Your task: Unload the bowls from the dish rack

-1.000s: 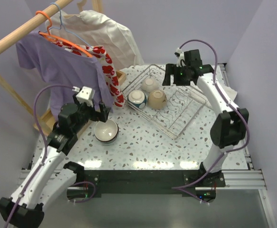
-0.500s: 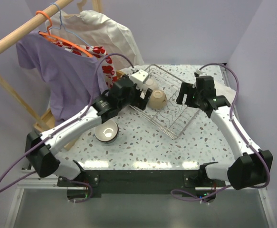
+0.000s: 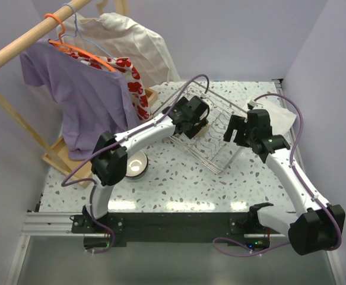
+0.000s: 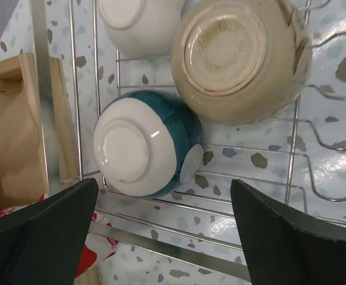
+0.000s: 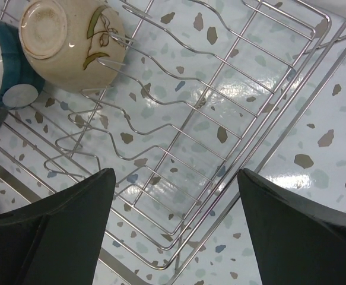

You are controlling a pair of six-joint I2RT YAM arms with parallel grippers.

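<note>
Though hidden overhead: 3 bowls (image 4: 138, 147), L-cam.

My desk (image 3: 178, 178) is white speckled stone, glossy, with lamp glare along its near edge. Lilac walls (image 3: 250, 35) close round it. Left of the desk, a wooden rail (image 3: 18, 44) carries a purple shirt (image 3: 83, 101) and a cream garment (image 3: 137, 41).
</note>
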